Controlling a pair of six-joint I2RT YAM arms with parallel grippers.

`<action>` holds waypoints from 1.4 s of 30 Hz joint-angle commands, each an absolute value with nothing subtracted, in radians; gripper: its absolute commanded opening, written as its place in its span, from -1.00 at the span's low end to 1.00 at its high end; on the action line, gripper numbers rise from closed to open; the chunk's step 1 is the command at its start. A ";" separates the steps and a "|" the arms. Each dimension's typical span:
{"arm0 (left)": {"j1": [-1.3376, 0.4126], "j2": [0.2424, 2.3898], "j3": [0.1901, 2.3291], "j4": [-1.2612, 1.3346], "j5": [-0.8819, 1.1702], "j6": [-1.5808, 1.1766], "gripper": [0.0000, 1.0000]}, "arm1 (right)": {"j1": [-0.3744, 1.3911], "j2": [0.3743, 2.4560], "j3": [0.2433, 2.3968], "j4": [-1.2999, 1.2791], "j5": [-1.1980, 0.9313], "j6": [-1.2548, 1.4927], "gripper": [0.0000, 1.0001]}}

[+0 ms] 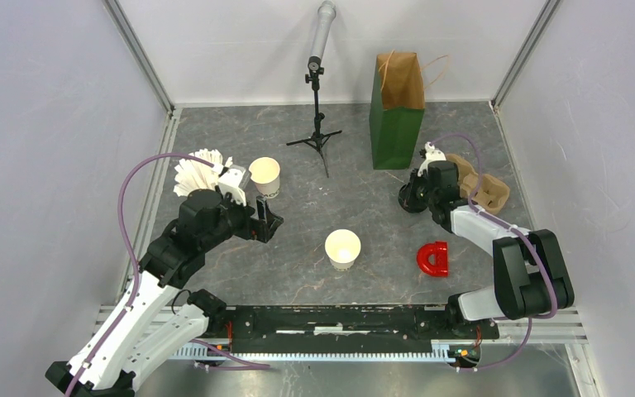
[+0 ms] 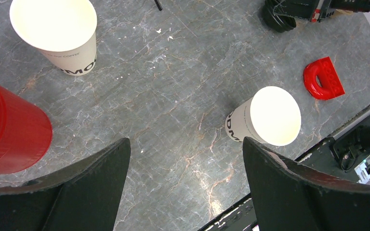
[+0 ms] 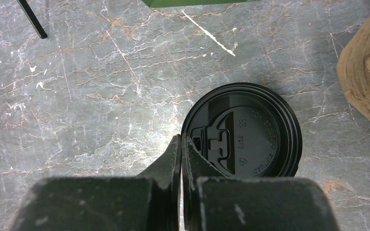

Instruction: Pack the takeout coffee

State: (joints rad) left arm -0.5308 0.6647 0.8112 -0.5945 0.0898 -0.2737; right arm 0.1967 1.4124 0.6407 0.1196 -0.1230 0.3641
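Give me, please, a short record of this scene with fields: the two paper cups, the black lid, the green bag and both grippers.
near cup: upright, open, no lid
far cup: upright, open, no lid
black lid: lying flat, on neither cup
green paper bag: upright, top open
left gripper: open, holding nothing
right gripper: shut, tips at the lid's rim; whether it pinches the rim cannot be told

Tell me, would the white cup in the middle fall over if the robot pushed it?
Probably, if pushed near the top: the paper cup looks empty, so likely light, and its base is narrower than its rim. Pushed low, it may just slide. With no lid on, its wall would likely squash if squeezed.
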 commanded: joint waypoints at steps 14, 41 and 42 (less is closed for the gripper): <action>-0.534 0.658 0.809 -0.547 0.113 -0.293 0.84 | 0.177 1.405 0.620 0.188 -0.190 0.381 -0.78; -0.535 0.659 0.810 -0.548 0.117 -0.291 0.84 | 0.233 1.469 0.723 0.101 -0.095 0.275 -0.46; -0.534 0.658 0.810 -0.547 0.117 -0.291 0.84 | 0.238 1.467 0.729 0.097 -0.083 0.273 -0.46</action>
